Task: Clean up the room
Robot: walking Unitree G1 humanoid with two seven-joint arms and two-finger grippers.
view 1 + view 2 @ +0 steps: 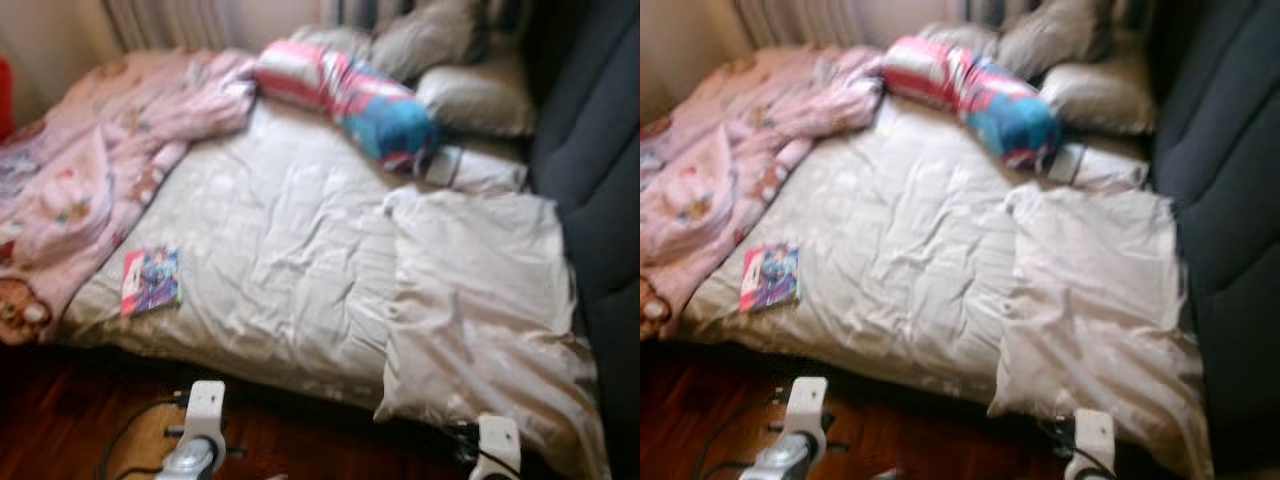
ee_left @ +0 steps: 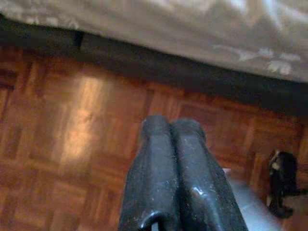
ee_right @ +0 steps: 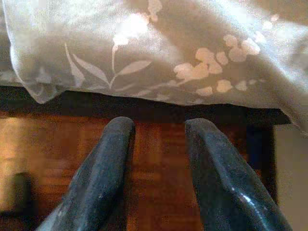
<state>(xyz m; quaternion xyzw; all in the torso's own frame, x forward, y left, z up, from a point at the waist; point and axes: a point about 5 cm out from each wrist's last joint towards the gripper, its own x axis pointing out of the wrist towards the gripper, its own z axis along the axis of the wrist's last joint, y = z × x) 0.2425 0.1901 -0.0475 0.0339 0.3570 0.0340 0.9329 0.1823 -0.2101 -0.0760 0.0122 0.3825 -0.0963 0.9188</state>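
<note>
Nearest, over the parquet floor (image 2: 72,144) at the side of the bed, both arms hang low. The left hand (image 2: 173,126) has its two black fingers pressed together, holding nothing; the right hand (image 3: 159,126) has its fingers parted with bare floor showing between them, just below the hanging edge of the flower-printed grey duvet (image 3: 159,53).

On the bed, the closest loose thing is a small colourful book (image 1: 150,281), lying flat near the left front edge of the duvet, beside the rumpled pink blanket (image 1: 110,160). It lies ahead of and slightly left of the left arm, so the left hand is the nearer one by my reckoning; its long axis runs roughly near to far. A reach would have to rise over the mattress edge first.

To the right, a pale pillow (image 1: 480,300) overhangs the near right corner. Farther back lies a rolled pink-and-blue bundle (image 1: 350,100), then grey pillows (image 1: 470,95) against the far end, with the bed's dark headboard (image 1: 600,170) along the right.

The head views are blurred: the book's cover cannot be read, and a brown bear printed at the far-left edge of the blanket is cut off.
</note>
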